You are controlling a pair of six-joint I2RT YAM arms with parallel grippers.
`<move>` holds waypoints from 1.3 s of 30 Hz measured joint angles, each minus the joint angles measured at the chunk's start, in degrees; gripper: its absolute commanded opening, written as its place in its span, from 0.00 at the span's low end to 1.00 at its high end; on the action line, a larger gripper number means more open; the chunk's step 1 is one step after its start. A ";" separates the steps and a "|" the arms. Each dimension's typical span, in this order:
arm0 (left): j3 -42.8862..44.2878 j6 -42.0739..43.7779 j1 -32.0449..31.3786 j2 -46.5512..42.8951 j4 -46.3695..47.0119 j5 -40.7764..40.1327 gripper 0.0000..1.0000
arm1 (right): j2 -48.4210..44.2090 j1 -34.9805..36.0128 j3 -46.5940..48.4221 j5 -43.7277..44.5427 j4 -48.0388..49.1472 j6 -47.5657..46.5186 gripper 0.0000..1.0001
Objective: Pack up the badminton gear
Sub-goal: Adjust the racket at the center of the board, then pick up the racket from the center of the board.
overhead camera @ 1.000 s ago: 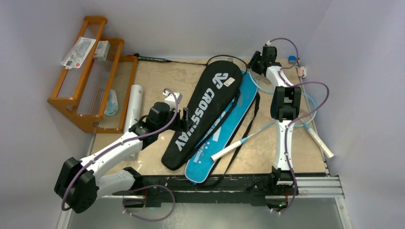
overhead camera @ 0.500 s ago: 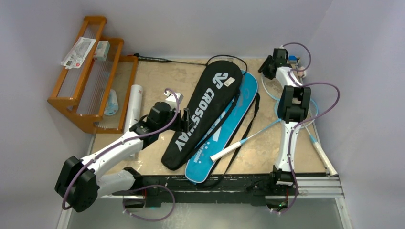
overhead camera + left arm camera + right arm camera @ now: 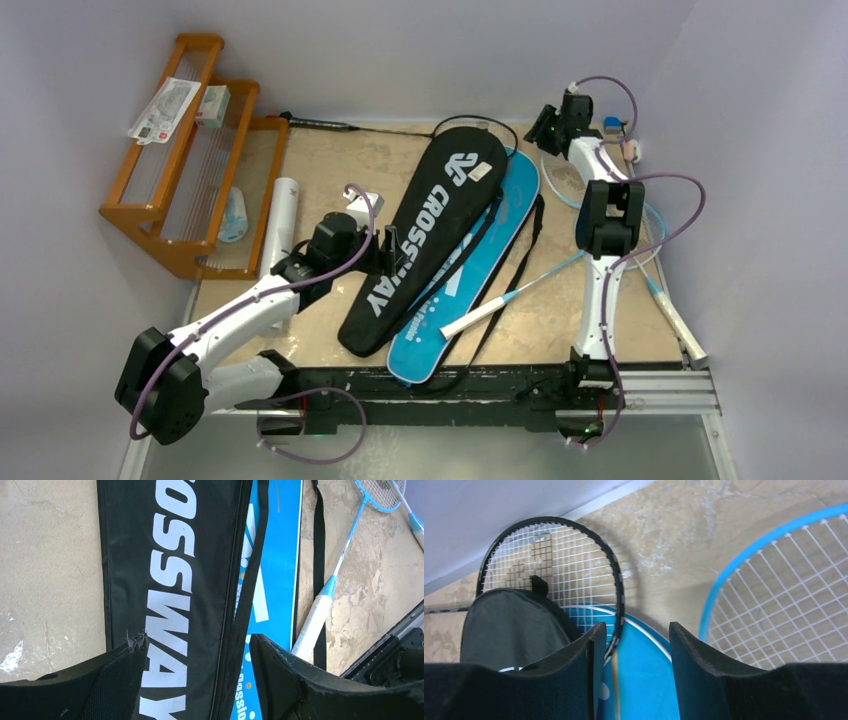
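Note:
The black "CROSSWAY" cover (image 3: 430,230) lies slantwise over the blue cover (image 3: 470,290). My left gripper (image 3: 392,250) is open and empty just above the black cover (image 3: 165,580), with the blue cover (image 3: 277,565) beside it. My right gripper (image 3: 545,132) is open and empty at the far end, above the blue cover's tip (image 3: 644,680). Below it lie the black racket's head (image 3: 559,565) and a light-blue racket head (image 3: 784,595). A light-blue racket with a white grip (image 3: 500,300) lies right of the covers, another (image 3: 675,320) by the right edge. The white tube (image 3: 280,225) lies at the left.
The orange wooden rack (image 3: 180,150) stands at the back left with packets on it. A black strap (image 3: 515,285) trails from the covers to the front rail (image 3: 650,385). The walls stand close at the back and right.
My right gripper swung right toward the back corner, then came back left over the tip of the covers. The left arm and the covers have not moved.

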 measured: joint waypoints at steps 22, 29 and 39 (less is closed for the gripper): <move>0.61 0.02 0.00 0.76 -0.35 -0.02 0.72 | 9.31 2.10 7.96 -4.87 3.37 3.72 0.54; 0.66 0.02 0.00 0.96 -0.39 -0.09 0.72 | 11.50 1.86 9.27 -8.63 5.88 7.69 0.40; 1.14 0.02 0.00 2.25 -0.44 -0.11 0.71 | 14.12 -0.61 8.96 -16.46 10.67 15.74 0.05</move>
